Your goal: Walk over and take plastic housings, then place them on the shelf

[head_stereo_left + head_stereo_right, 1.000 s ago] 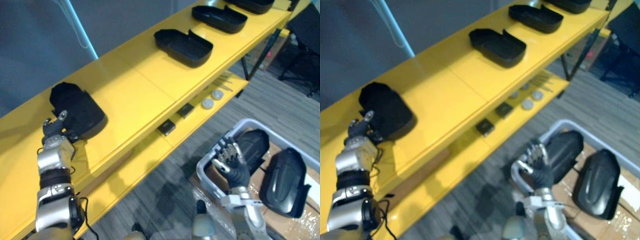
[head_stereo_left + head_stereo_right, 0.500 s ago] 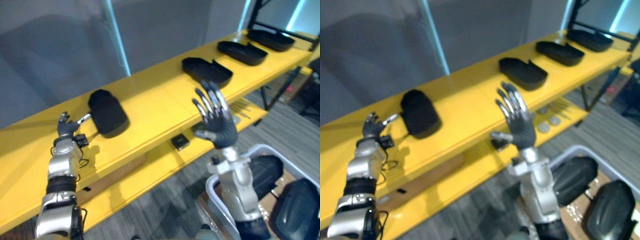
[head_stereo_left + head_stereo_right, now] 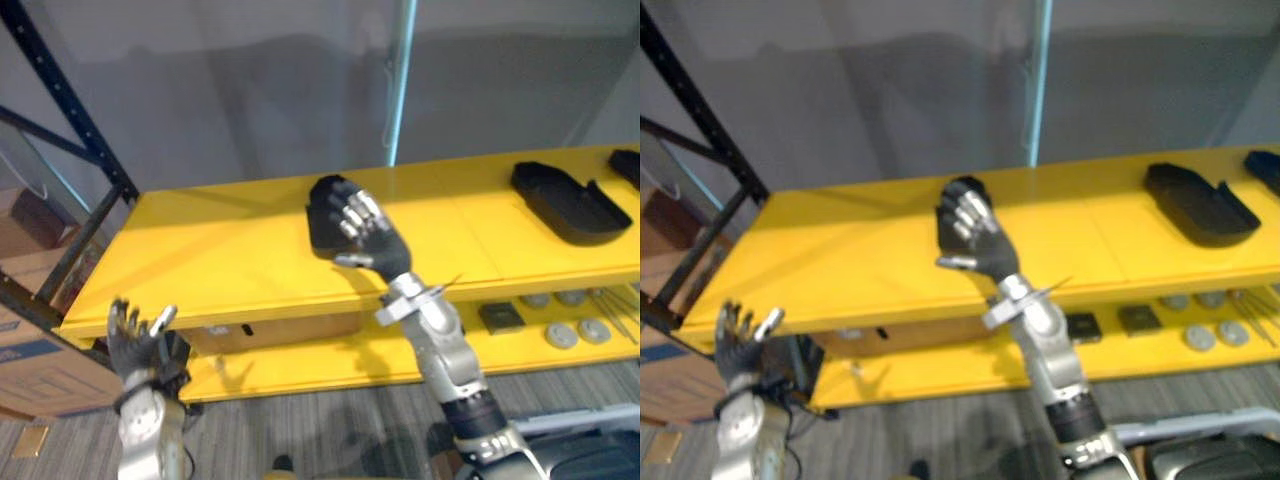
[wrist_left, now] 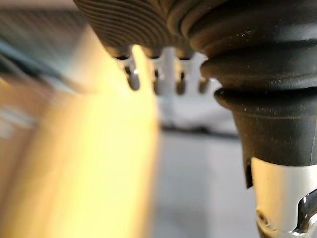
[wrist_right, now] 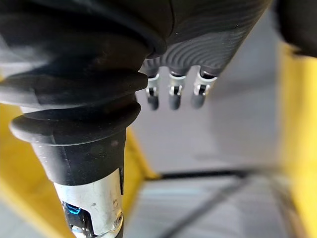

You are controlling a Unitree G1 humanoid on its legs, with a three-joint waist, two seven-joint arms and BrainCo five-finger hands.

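Moved off the shelf (image 3: 230, 250), left hand (image 3: 140, 343) spreads empty; right hand (image 3: 370, 242) hangs loose before housing (image 3: 318, 215).

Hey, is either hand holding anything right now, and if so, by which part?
Nothing is held. The left hand is open and empty in front of the yellow shelf. The right hand hovers empty in front of the black housing lying there.

The right hand (image 3: 366, 236) is raised high on a bent arm, fingers spread and thumb stuck out sideways (nothing in its grasp). The left hand (image 3: 139, 340) sits low, fingers spread and pointing up.
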